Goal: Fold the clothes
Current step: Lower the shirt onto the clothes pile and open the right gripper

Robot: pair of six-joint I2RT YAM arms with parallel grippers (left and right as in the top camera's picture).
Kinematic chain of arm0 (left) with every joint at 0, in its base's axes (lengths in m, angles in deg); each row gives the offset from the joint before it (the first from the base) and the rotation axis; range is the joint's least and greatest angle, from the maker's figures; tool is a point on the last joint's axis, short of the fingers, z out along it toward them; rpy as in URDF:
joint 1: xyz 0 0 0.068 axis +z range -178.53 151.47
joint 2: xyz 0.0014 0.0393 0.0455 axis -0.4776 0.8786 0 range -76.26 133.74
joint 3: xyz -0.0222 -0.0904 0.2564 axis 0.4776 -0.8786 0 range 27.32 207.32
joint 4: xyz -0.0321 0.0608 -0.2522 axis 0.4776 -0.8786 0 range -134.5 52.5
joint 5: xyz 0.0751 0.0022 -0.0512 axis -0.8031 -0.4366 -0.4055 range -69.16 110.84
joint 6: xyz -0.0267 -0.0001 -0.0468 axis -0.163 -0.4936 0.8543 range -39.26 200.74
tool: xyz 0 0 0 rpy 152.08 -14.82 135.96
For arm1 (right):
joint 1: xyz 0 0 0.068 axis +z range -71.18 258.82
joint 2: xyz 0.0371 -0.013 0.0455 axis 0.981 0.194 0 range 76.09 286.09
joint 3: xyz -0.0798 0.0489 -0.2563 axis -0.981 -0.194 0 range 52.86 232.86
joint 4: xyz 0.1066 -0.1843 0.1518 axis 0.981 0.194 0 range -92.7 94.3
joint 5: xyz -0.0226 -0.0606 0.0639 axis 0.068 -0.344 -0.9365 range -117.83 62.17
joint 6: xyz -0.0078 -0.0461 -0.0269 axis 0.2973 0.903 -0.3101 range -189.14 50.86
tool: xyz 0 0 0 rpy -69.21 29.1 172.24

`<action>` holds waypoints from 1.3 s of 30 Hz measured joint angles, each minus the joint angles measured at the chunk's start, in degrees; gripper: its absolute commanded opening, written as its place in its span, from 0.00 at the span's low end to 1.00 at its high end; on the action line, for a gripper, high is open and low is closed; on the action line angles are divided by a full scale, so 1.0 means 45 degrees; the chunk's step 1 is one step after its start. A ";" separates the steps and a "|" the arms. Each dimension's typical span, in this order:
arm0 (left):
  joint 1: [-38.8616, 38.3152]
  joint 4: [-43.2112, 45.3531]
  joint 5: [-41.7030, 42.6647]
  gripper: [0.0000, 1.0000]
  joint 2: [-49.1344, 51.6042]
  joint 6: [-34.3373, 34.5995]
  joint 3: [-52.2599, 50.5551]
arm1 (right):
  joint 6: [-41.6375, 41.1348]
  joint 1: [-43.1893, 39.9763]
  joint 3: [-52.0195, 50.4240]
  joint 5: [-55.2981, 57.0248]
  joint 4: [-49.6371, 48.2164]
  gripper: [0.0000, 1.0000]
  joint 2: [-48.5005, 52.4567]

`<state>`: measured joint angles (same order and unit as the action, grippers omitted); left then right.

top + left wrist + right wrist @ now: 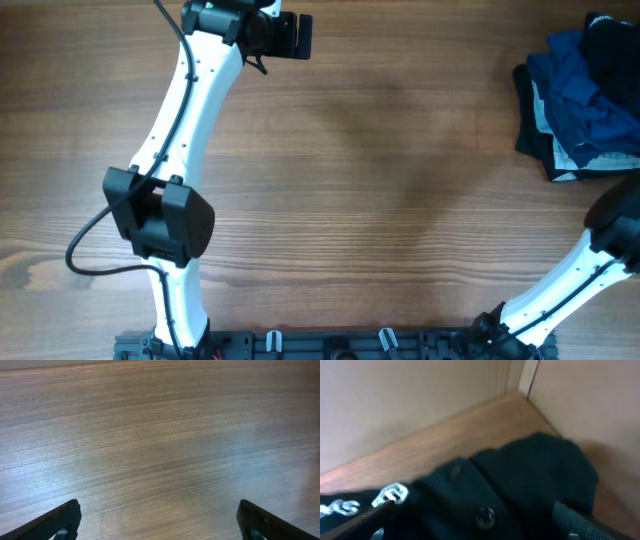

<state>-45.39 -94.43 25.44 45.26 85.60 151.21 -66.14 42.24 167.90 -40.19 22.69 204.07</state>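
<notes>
Wide apart, the fingers of the left end effector frame only wood-grain tabletop, with open room on every side; overhead, it sits near the far edge. The right wrist view shows the black garment (buttons and white print visible), lying on wood in a corner of pale walls. The right end effector is spread open over it. Overhead, a heap of blue and dark clothes lies at the tabletop's right edge.
</notes>
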 measured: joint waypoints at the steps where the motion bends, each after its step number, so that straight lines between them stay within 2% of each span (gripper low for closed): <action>1: 0.0000 0.0087 0.0005 1.00 0.0010 0.0000 0.0000 | -0.0044 0.0005 0.0000 -0.0073 0.0117 1.00 0.0146; 7: 0.0000 0.0374 0.0175 1.00 0.0010 0.0005 0.0000 | -0.0034 0.0471 0.0160 -0.0097 0.0466 1.00 0.1379; 20: 0.0000 0.0379 0.0287 1.00 0.0010 0.0005 0.0000 | 0.0102 0.1841 0.1200 0.1812 0.0393 1.00 0.2841; 31: 0.0010 0.0437 0.0277 1.00 0.0010 -0.0005 0.0000 | 0.0092 0.1885 0.1205 0.1846 0.0962 1.00 0.2550; 39: 0.0777 0.0690 0.0277 1.00 0.0010 -0.0005 0.0000 | -0.0005 0.2560 -0.0087 0.1171 0.2467 1.00 0.0389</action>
<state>-41.89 -91.32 26.69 45.30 85.58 151.21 -66.16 53.76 167.51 -34.92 33.79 205.82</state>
